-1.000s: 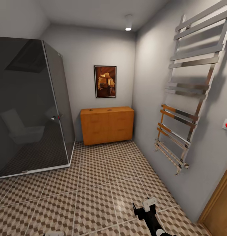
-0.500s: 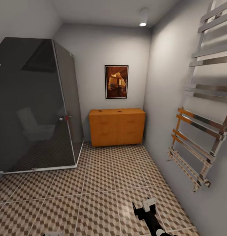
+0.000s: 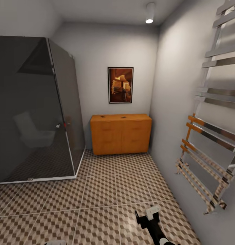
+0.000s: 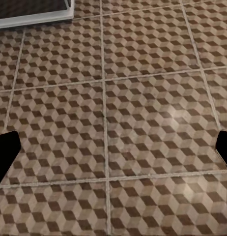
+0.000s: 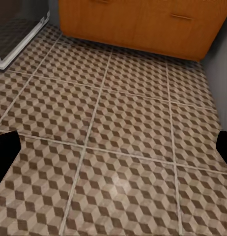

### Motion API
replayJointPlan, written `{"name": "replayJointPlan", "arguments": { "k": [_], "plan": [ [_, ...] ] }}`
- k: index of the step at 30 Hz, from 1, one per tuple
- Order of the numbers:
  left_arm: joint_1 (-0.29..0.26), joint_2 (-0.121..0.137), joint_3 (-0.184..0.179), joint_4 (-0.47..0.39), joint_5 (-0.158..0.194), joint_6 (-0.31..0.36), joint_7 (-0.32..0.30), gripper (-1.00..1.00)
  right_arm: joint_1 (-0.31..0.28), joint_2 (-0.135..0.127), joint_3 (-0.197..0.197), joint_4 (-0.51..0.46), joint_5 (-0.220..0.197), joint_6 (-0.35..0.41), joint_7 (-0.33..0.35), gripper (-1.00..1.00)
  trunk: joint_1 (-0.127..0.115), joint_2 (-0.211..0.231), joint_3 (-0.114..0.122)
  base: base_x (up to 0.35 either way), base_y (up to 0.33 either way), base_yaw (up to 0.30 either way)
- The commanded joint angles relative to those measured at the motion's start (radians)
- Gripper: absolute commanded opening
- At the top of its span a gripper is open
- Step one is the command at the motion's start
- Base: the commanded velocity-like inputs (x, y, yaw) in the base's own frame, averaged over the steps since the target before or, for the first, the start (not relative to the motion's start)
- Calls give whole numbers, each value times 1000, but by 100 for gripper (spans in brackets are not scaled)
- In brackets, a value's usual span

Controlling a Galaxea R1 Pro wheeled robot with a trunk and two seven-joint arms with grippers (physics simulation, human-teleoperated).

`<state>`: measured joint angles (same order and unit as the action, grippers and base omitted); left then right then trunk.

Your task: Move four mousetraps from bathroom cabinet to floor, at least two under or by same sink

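The orange-brown cabinet (image 3: pixel 121 134) stands against the far wall, its drawers shut. Two small dark specks (image 3: pixel 103 117) lie on its top, too small to tell whether they are mousetraps. The cube-patterned bathroom floor (image 3: pixel 104 194) stretches from me to the cabinet. My right gripper (image 3: pixel 146 215) hangs low over the tiles near me, open and empty, and the right wrist view (image 5: pixel 113 152) takes in the cabinet's base (image 5: pixel 143 27). My left gripper (image 4: pixel 113 152) is open over bare tiles, its dark fingertips (image 4: pixel 5 157) wide apart. The sink is out of view.
A dark glass shower enclosure (image 3: pixel 32 112) fills the left side, its white base rim (image 3: pixel 39 179) on the floor. A chrome towel rail (image 3: pixel 209 136) juts from the right wall. A framed picture (image 3: pixel 120 85) hangs above the cabinet. Open tiles run between enclosure and wall.
The camera has moved: the cabinet now sits lower and more to the right in the picture, and the towel rail is nearer. Both grippers keep their pose.
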<state>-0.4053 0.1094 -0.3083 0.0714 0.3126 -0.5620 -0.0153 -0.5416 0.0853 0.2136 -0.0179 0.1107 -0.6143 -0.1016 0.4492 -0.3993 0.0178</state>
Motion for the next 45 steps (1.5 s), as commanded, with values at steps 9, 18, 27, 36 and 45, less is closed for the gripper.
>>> {"name": "replayJointPlan", "arguments": {
  "k": [9,18,27,36,45],
  "plan": [
    [-1,0,-8,4,8,-6,-2,100,0,1,3,1,10,-1,-10,100,1,-1,0,268,-196,0],
    [-1,0,-8,4,8,-6,-2,100,0,0,3,1,10,6,-10,100,1,-1,0,208,-153,0],
    [-1,-7,-8,4,8,-6,-3,100,0,-6,2,1,10,10,-9,100,1,-1,0,21,-15,0],
    [-1,-11,-8,4,8,-6,-3,100,0,-7,3,1,10,11,-8,100,1,-1,0,0,0,0],
    [-1,-11,-8,4,8,-6,-3,100,0,-6,3,1,10,11,-7,100,1,-1,0,0,0,0]
  ]
}}
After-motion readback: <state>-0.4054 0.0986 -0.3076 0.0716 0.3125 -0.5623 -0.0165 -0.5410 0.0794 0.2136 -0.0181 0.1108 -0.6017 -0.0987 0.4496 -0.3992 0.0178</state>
